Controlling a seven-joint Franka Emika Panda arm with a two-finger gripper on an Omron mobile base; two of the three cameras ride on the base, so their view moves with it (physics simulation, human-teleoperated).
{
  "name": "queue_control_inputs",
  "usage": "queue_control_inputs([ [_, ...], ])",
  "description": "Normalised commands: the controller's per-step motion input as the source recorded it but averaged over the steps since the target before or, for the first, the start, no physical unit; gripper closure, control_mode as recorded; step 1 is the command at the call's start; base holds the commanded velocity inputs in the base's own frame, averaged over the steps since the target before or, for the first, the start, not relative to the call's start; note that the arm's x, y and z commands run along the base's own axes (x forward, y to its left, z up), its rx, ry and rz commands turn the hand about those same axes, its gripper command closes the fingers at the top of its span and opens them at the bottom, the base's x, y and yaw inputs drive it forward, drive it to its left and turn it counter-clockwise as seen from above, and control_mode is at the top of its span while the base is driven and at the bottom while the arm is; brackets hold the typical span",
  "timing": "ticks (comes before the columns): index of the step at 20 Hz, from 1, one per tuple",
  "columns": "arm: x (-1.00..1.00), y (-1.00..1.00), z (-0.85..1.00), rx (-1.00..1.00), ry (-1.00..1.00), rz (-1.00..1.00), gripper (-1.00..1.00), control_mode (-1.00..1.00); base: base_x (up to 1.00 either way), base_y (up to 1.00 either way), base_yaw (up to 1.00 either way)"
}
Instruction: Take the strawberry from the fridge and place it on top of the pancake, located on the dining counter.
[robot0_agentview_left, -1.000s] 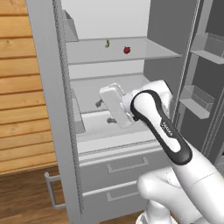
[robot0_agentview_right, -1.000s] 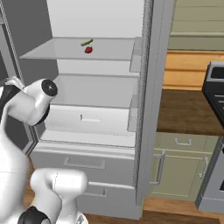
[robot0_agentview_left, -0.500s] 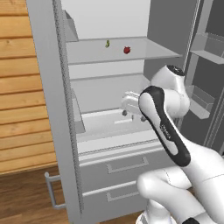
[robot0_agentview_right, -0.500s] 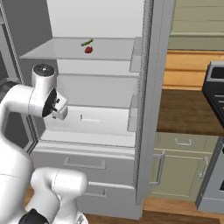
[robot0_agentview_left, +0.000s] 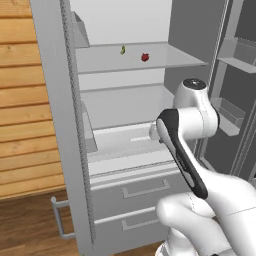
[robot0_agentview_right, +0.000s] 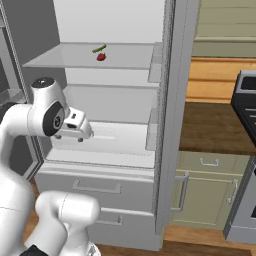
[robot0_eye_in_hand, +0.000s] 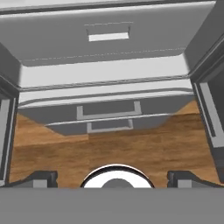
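Right base view: strawberry (robot0_agentview_right: 101, 57) on shelf above hand (robot0_agentview_right: 80, 132); finger spread unclear.

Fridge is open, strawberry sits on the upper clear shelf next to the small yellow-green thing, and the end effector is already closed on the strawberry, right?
Not quite. The strawberry sits untouched on the shelf beside the yellow-green item; the end effector is lower, well below it, as the right base view shows.

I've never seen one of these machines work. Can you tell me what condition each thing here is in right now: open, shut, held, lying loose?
fridge: doors open.
strawberry: lying loose on the upper clear shelf, not held.
small yellow-green item: on the same shelf, beside the strawberry, apart from it.
two lower drawers: shut.
gripper: open, empty, pointing down at the drawers.
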Motion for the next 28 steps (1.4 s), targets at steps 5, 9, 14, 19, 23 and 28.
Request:
queue_control_inputs([
  [5, -0.42, 0.03, -0.29, 0.01, -0.06, 0.22, -1.00, -1.00, 0.00, 0.00, 0.00],
  [9, -0.27, -0.13, -0.52, -0.02, -0.04, -0.01, -1.00, -1.00, 0.00, 0.00, 0.00],
  [14, -0.04, -0.05, -0.27, -0.01, 0.00, -0.10, -1.00, -1.00, 0.00, 0.00, 0.00],
  [19, 0.00, -0.34, -0.29, 0.00, 0.00, -0.01, -1.00, -1.00, 0.00, 0.00, 0.00],
  [23, 0.00, -0.15, -0.24, 0.00, 0.00, 0.00, -1.00, -1.00, 0.00, 0.00, 0.00],
  [28, 0.00, -0.02, -0.07, 0.00, 0.00, 0.00, -1.00, -1.00, 0.00, 0.00, 0.00],
])
